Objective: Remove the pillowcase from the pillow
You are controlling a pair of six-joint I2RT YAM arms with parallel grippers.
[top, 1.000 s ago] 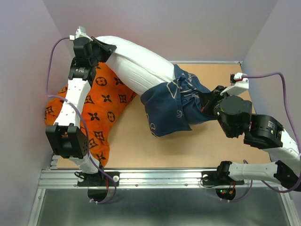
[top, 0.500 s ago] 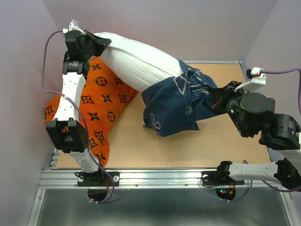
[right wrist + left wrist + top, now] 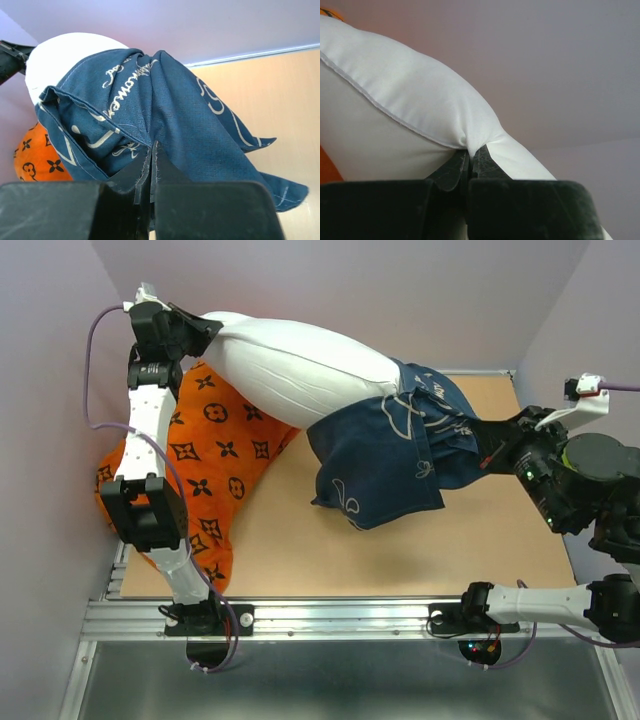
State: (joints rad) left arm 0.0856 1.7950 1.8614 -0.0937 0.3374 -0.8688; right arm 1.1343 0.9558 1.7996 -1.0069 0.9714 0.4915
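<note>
While the left end effector (image 3: pixel 470 154) clamps the pillow (image 3: pixel 300 365), the right end effector (image 3: pixel 151 150) grips the pillowcase (image 3: pixel 385 455). Only the pillow's right end is covered.

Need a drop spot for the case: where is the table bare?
Bare table: the near strip between the orange cushion and the right arm, in front of the pillowcase; also the far right corner. The left is crowded by cushion and pillow.

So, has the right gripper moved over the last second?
Yes. The right gripper has pulled rightward, toward the table's right edge, dragging the pillowcase along.
</note>
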